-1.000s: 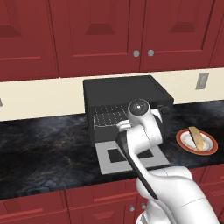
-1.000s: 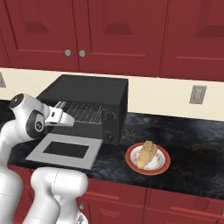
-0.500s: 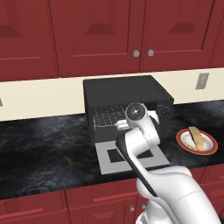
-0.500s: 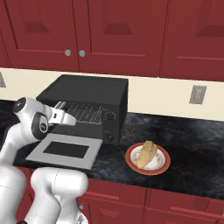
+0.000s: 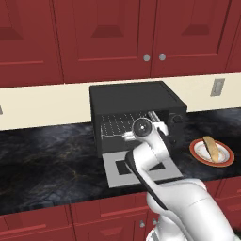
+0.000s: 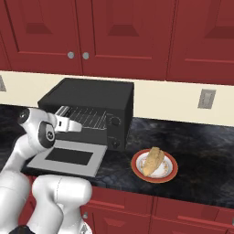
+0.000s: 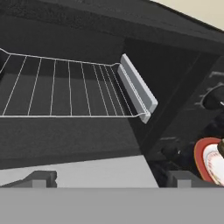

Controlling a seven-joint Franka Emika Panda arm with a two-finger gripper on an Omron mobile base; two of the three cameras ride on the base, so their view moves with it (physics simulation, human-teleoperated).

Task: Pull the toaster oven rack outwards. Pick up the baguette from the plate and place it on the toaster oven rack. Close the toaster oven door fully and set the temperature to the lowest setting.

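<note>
The black toaster oven [image 5: 136, 100] [image 6: 93, 97] stands on the counter with its door [image 5: 141, 168] [image 6: 68, 157] [image 7: 83, 171] folded down flat. Inside the cavity lies the wire rack [image 5: 116, 124] [image 6: 89, 117] [image 7: 65, 92]. My gripper [image 6: 74, 125] [image 7: 111, 179] hovers open over the door, just in front of the rack's front edge, with nothing between its fingertips [image 7: 40, 178]. To the right of the oven, the baguette [image 5: 212, 148] [image 6: 152, 161] rests on the orange-rimmed plate [image 5: 200, 151] [image 6: 170, 170] [image 7: 202, 158].
Two dark knobs [image 5: 176, 119] [image 6: 114, 121] sit on the oven's right-hand panel. Red cabinets hang above the oven. A wall outlet [image 5: 217, 87] [image 6: 206, 98] is on the backsplash. Dark marble counter [image 5: 47, 160] stretches left of the oven.
My hand has shifted a little lower over the open door, closer to the rack's front. The jaws have stayed open. Oven, plate and baguette have not moved.
</note>
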